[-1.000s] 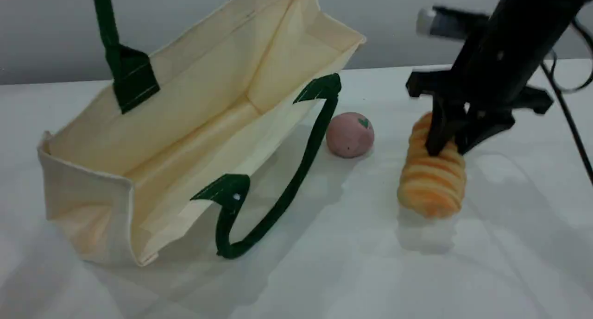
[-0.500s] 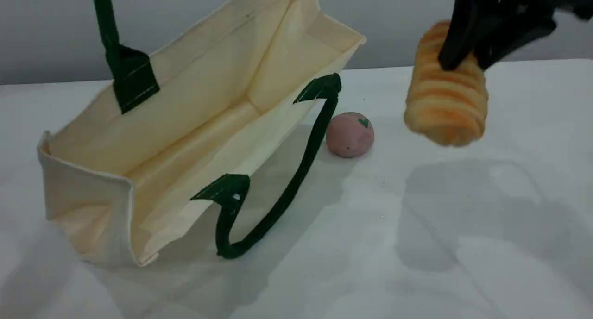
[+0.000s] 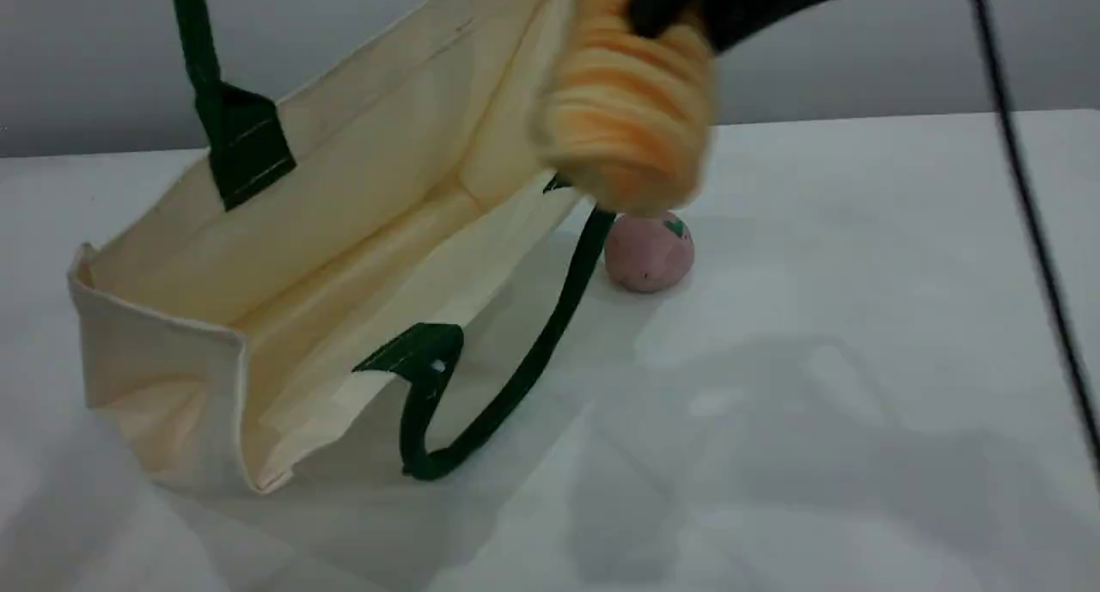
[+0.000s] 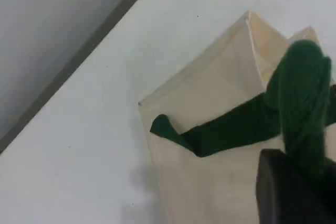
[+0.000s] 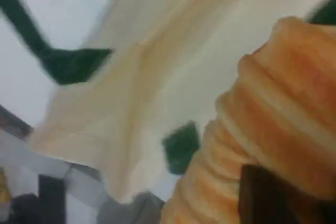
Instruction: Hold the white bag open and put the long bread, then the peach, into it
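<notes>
A white bag (image 3: 344, 231) stands tilted on a pale table (image 3: 816, 403), its mouth gaping toward the camera, one dark green handle (image 3: 198, 51) pulled up out of the top of the scene view and the other handle (image 3: 516, 369) drooping onto the table in front. In the left wrist view the left gripper (image 4: 294, 192) is pinched shut on the raised green handle, keeping the bag open. The right gripper (image 3: 687, 12), mostly cut off by the top edge of the scene view, is clamped on the long bread (image 3: 627, 119), a ridged golden-orange loaf that hangs blurred in the air beside the far right corner of the bag's rim, not yet inside. The peach (image 3: 649, 250) sits on the table just below the loaf, near the drooping handle. The likely risks: the loaf's hanging end could catch the rim and fold the soft wall inward, or, released too early, it could drop outside the bag and knock the peach into a roll.
</notes>
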